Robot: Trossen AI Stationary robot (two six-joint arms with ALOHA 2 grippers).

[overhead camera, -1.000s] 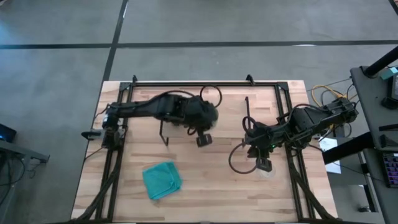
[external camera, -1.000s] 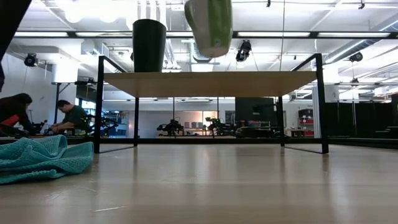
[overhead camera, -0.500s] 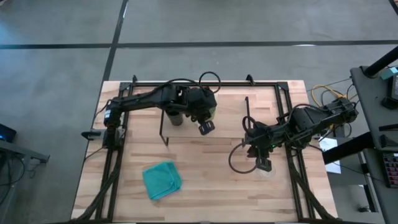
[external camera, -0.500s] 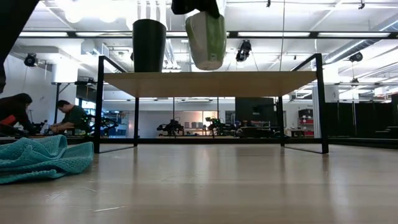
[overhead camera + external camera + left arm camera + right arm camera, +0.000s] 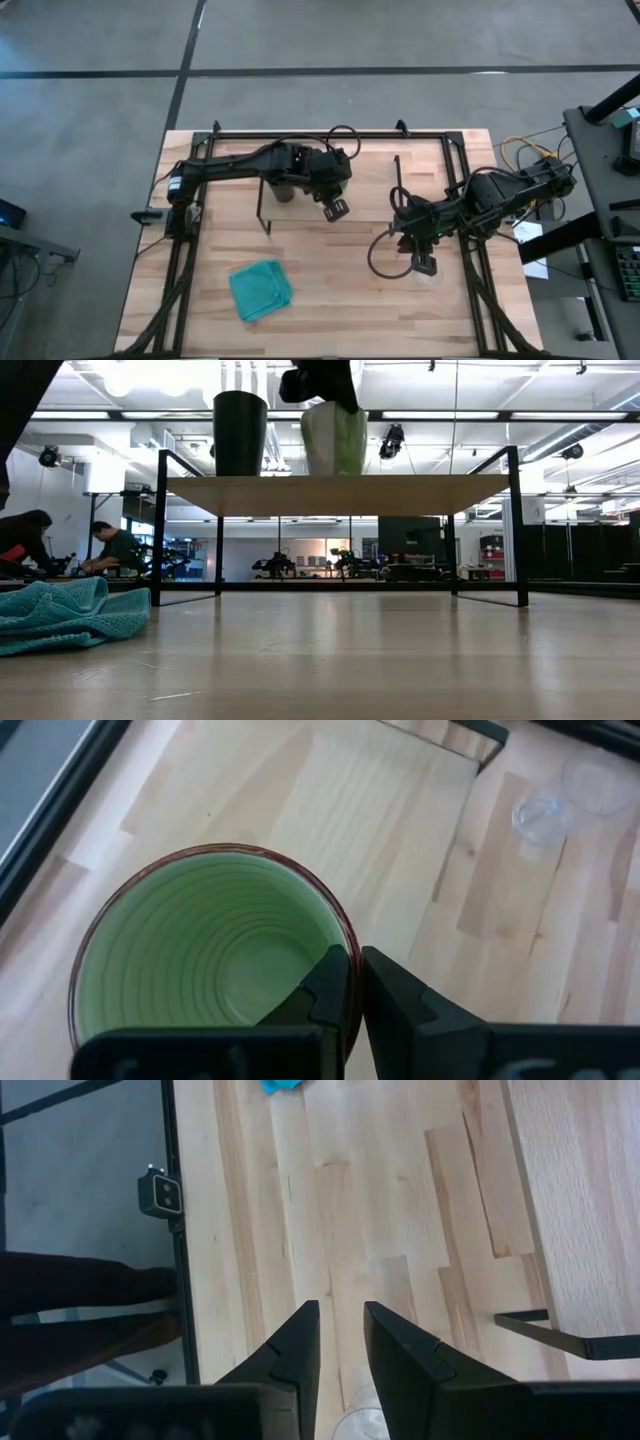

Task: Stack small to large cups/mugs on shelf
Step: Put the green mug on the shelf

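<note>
A teal cloth is seen on the table's left front. On the shelf, a black cup stands at the left end. Beside it, the green mug is gripped by its rim in the left gripper and rests on the board. Further right, the right gripper is held slightly parted above the clear glass cup.

No readable text, labels — no numbers
</note>
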